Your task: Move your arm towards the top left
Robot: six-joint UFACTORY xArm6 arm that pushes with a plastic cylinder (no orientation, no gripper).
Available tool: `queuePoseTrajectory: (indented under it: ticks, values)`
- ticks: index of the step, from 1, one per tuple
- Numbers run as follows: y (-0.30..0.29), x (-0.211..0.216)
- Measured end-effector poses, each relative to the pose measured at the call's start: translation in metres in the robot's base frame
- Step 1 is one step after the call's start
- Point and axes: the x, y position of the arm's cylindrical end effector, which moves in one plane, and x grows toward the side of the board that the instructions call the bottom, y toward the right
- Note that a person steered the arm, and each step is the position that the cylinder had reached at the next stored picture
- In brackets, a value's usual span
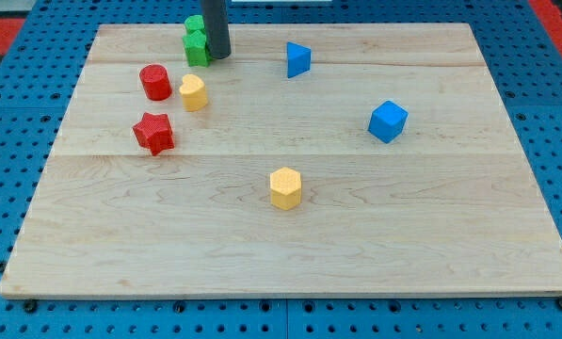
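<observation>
My tip point(218, 56) rests on the table point(450, 235) near the view's top, touching a green block point(196, 42). Tool state: cannot tell. No readable writing.

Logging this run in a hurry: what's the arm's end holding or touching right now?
No gripper: my tip holds nothing and sits against a green block, on the side toward the view's right.

Eight blocks sit on the wooden board point(450, 235): two red, a cylinder point(154, 82) and a star point(153, 133); two yellow point(193, 92) point(285, 187); two blue, a triangle point(297, 59) and a cube point(388, 121); two green point(197, 42). One dark rod.
</observation>
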Motion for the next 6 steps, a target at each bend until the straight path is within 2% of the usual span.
queuePoseTrajectory:
  ticks: [1, 2, 3, 4, 5, 6]
  values:
    - [-0.007, 0.002]
    - [-0.065, 0.038]
    - [-0.131, 0.055]
    - [-0.174, 0.036]
    - [-0.192, -0.021]
    - [-0.174, -0.05]
